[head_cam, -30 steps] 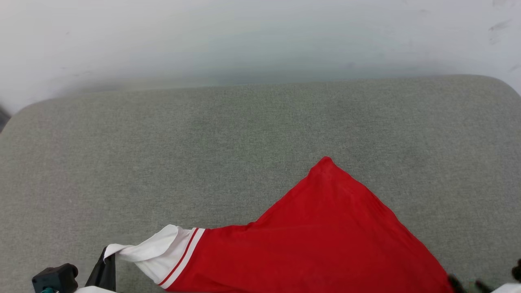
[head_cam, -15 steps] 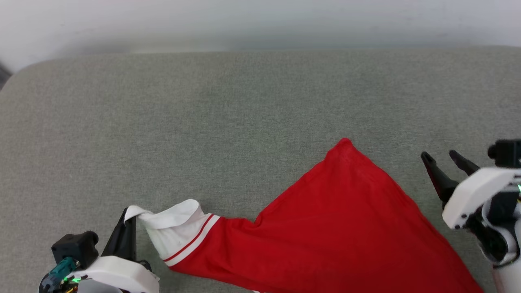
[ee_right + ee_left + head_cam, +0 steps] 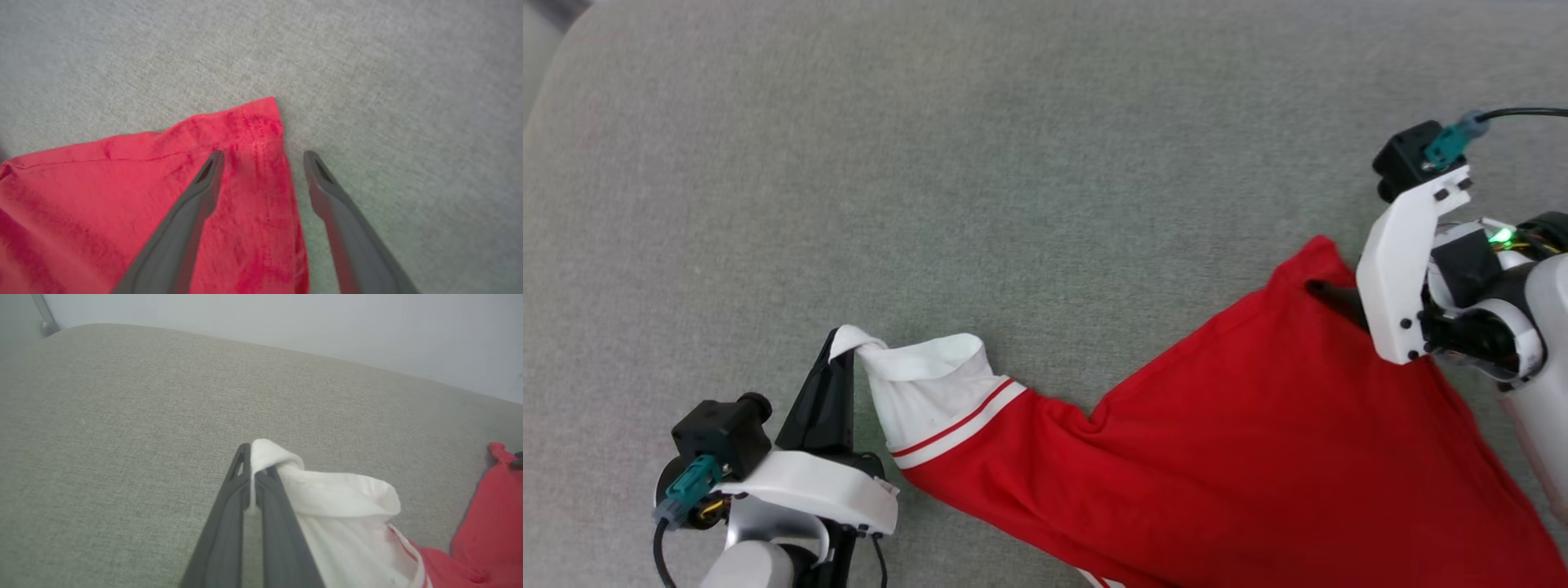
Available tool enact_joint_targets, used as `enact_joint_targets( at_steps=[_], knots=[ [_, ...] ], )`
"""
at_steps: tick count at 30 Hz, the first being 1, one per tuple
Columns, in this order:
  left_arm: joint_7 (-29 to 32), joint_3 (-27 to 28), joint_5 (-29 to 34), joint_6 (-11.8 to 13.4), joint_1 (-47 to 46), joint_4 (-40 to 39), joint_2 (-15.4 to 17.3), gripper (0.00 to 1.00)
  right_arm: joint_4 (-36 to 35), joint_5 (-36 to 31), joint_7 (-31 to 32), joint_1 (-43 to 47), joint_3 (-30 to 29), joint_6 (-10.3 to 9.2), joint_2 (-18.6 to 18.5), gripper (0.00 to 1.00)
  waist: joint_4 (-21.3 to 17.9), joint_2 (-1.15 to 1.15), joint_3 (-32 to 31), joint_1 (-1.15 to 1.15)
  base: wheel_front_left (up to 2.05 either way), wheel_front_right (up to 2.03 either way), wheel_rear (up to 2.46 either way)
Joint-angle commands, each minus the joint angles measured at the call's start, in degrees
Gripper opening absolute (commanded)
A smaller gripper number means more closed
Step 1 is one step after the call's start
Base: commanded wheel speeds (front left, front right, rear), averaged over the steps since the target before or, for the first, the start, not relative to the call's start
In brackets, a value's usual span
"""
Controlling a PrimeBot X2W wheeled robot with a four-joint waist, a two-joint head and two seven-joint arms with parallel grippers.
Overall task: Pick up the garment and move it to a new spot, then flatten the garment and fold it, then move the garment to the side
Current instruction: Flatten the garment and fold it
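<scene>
The garment [image 3: 1241,457], a red jersey of thin fabric, is lying spread and lightly wrinkled on the near right part of the grey cushion [image 3: 1013,163]. Its white sleeve end [image 3: 931,384], edged with one red and one white stripe, is stretching leftward with its tip bunching upward. One red corner [image 3: 1319,253] is pointing toward the far edge.

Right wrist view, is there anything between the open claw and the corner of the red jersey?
Nothing visible. The right claw is open, straddling the edge of the garment at its red corner: one finger over the fabric, the other over the bare grey cushion. The left claw is shut on the white sleeve end.
</scene>
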Motion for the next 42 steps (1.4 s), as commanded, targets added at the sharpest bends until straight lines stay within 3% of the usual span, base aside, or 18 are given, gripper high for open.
enact_joint_targets(
  at_steps=[1, 6, 8, 9, 18, 28, 33, 34, 42],
  knots=[
    [-0.35, 0.01, 0.22, -0.32, -0.76, 0.23, -0.16, 0.00, 0.67, 0.55, 0.26, -0.46, 0.65, -0.03, -0.33, 1.00, 1.40, 0.00, 1.58, -0.01, 0.00, 0.00, 0.00],
    [-1.10, -0.56, -0.17, -0.83, -1.93, 1.73, -1.05, 0.00, 6.96, 3.06, 4.74, 1.43, 5.57, -0.03, -0.30, 1.00, 2.27, 0.00, 2.39, -0.01, 0.00, 0.00, 0.00],
    [-1.36, -0.58, -0.37, -0.82, -2.16, 2.20, -1.15, 0.00, 8.99, 3.77, 6.09, 2.38, 6.95, -0.03, -0.20, 0.24, 2.35, 0.00, 2.25, -0.01, 0.00, 0.00, 0.00],
    [-1.43, -0.62, -0.45, -0.86, -2.20, 2.45, -1.20, 0.00, 9.69, 3.90, 6.36, 2.73, 7.46, -0.04, -0.35, 0.00, 2.35, 0.00, 2.09, -0.01, 0.00, 0.00, 0.00],
    [-0.15, -0.27, 0.32, -0.46, -2.78, 3.61, 1.11, 0.00, 11.18, 4.44, -3.58, -1.18, 5.65, -0.03, 1.06, 0.00, 0.88, 0.00, -2.95, -0.01, 0.00, 0.00, 0.00],
    [4.37, 3.01, -1.72, -2.22, -13.38, 5.87, 4.91, 0.00, 15.64, 0.06, -19.22, -5.11, 0.66, -0.04, 4.61, 0.00, -5.37, 0.00, -11.58, -0.01, 0.00, 0.00, 0.00],
    [5.99, 3.51, -2.83, -3.95, -23.03, 12.70, 4.80, 0.00, 19.49, -2.46, -26.03, -8.01, -1.95, -0.04, 7.29, 0.00, -8.41, 0.00, -13.98, -0.01, 0.00, 0.00, 0.00],
    [6.12, 3.79, -3.08, -4.07, -29.01, 17.88, 3.99, 0.00, 21.79, -3.42, -28.96, -10.66, -2.98, -0.04, 8.72, 0.00, -9.82, 0.00, -14.62, -0.01, 0.00, 0.00, 0.00],
    [3.34, 3.68, -2.46, -5.83, -46.59, 31.77, 1.85, 0.00, 27.52, -5.73, -37.61, -20.98, -7.86, -0.04, 10.15, 0.00, -11.02, 0.00, -12.64, -0.01, 0.00, 0.00, 0.00]
  ],
)
